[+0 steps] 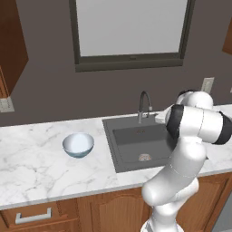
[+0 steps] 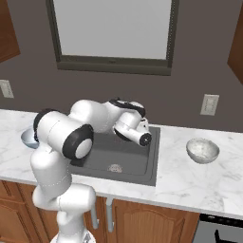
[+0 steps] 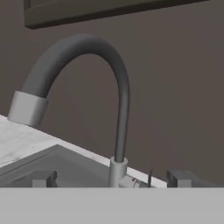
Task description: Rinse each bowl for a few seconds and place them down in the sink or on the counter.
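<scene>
Claw [image 3: 111, 178] stands wide, holding nothing; its two tips sit low in the hand view, facing the faucet [image 3: 118, 113] at close range. No water running that I can see.

Blue bowl [image 1: 78, 145] sits upright, centre-left of the left base view, on the table [image 1: 27, 158] just left of the sink [image 1: 136, 149]. Speckled bowl [image 2: 202, 150] sits upright at right of the right base view, near the sink's right side.

My read: both bowls are light, rigid, glossy, likely slippery and chippable. I'd pinch the rim, one finger inside, one outside.

Table is white veined marble, hard and smooth. Dark wall, window [image 1: 131, 27] at upper centre, wall outlet [image 2: 209, 104], wooden cabinets [image 1: 68, 213] below.
</scene>
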